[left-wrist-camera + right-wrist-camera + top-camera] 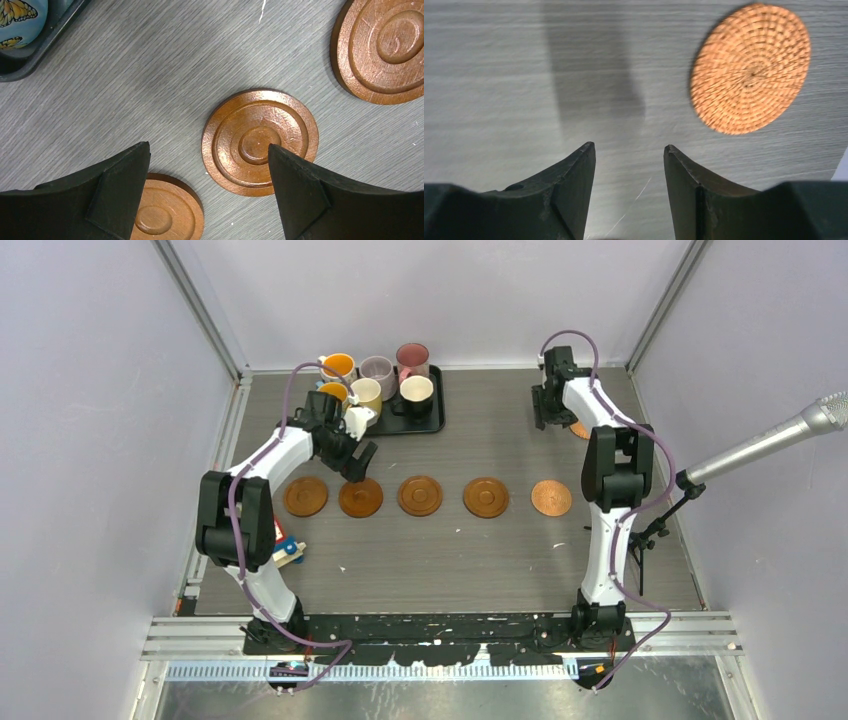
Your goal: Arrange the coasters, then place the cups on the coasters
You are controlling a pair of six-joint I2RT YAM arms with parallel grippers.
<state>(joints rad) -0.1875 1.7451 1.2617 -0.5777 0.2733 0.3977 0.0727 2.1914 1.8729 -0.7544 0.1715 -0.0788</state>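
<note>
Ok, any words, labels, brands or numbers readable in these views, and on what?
None readable.
The blue mug on the black tray carries butterfly pictures, no lettering.
The wooden coasters show only carved rings; the woven coaster is plain.
The small red and blue item in the top view is too small to tell whether it bears print.

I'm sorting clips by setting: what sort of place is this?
Probably a robotics lab booth: plain walls box in the table, two robot arms are bolted at its near edge, and a microphone stands at the side.
</note>
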